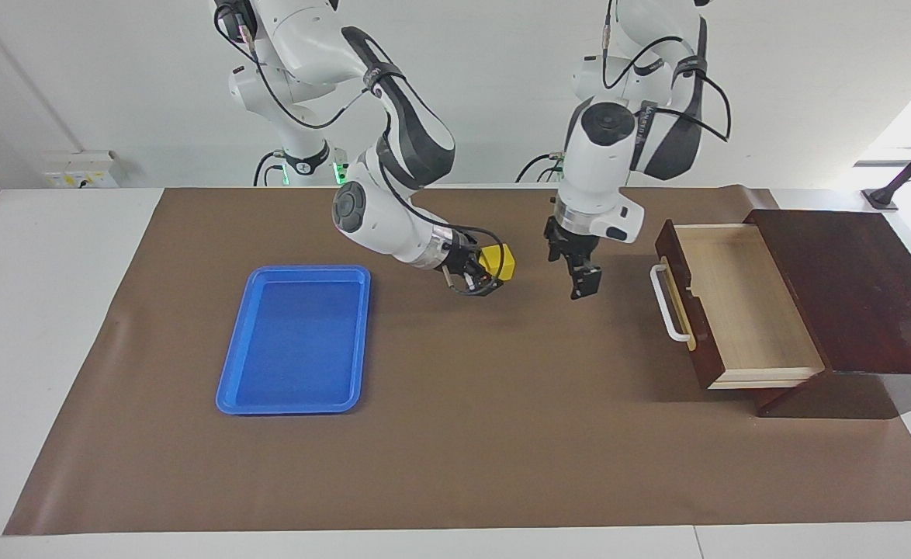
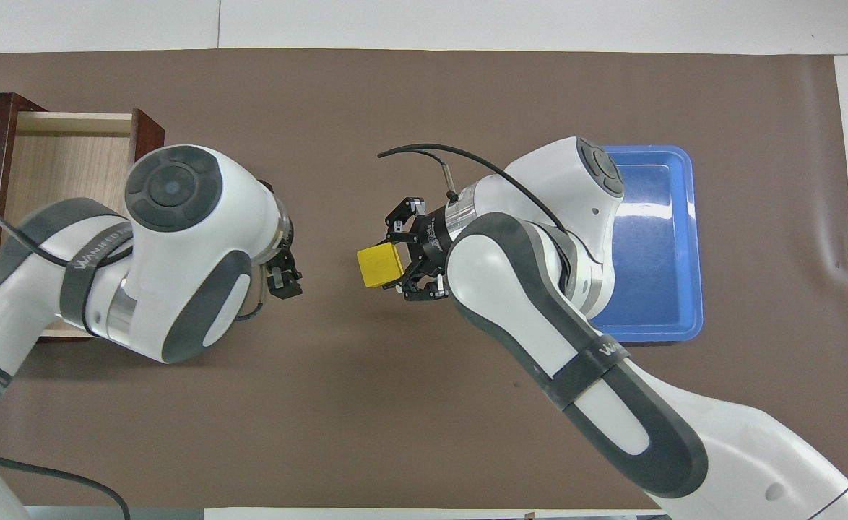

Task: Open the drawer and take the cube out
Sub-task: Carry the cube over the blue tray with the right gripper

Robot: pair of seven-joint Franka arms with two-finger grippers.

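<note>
While your right hand (image 1: pixel 480 273) grips the yellow cube (image 1: pixel 498 262) in the air over the desk's brown mat (image 1: pixel 455 435), the blue tray (image 1: pixel 226 380) lies toward the right arm's end, whereas your left hand (image 1: pixel 584 279), released, hangs near the open drawer (image 1: pixel 766 378).

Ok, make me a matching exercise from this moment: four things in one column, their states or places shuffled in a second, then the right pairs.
Things:
1. yellow cube
2. drawer
3. blue tray
4. left end effector

States or places:
A. pulled out of its dark box, nothing in it
B. held in the right end effector, above the mat
C. flat on the mat, toward the right arm's end of the table
D. holding nothing, over the mat between cube and drawer

Pairs: 1-B, 2-A, 3-C, 4-D
</note>
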